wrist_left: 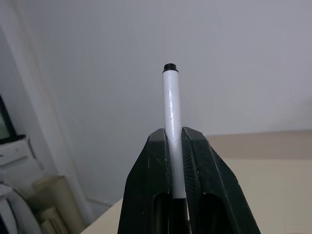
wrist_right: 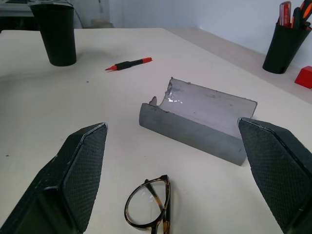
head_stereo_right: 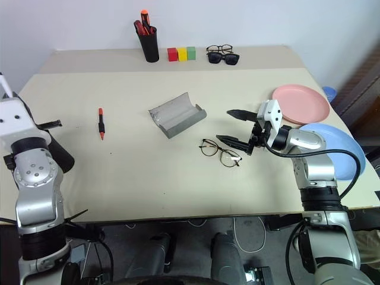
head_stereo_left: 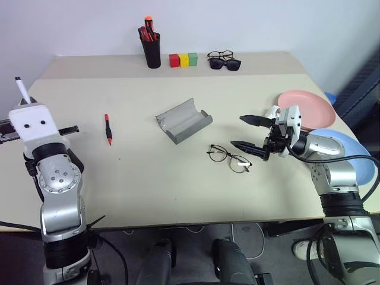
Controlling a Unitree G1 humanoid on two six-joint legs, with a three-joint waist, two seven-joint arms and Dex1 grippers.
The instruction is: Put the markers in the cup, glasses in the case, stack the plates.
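The left gripper (wrist_left: pixel 176 146) is clamped on the slim white marker (wrist_left: pixel 171 122), lifted for the wide matte black cup (wrist_right: pixel 55 31). The right gripper (head_stereo_left: pixel 252 135) gapes at three o'clock of the thin black wire-rimmed glasses (head_stereo_left: pixel 228 158), just below the open grey hard-shell case (head_stereo_left: pixel 183 120).

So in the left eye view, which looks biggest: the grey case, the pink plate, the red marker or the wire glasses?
Largest to smallest, as they look in that view:
1. grey case and pink plate, too alike to rank
2. wire glasses
3. red marker, long but very thin
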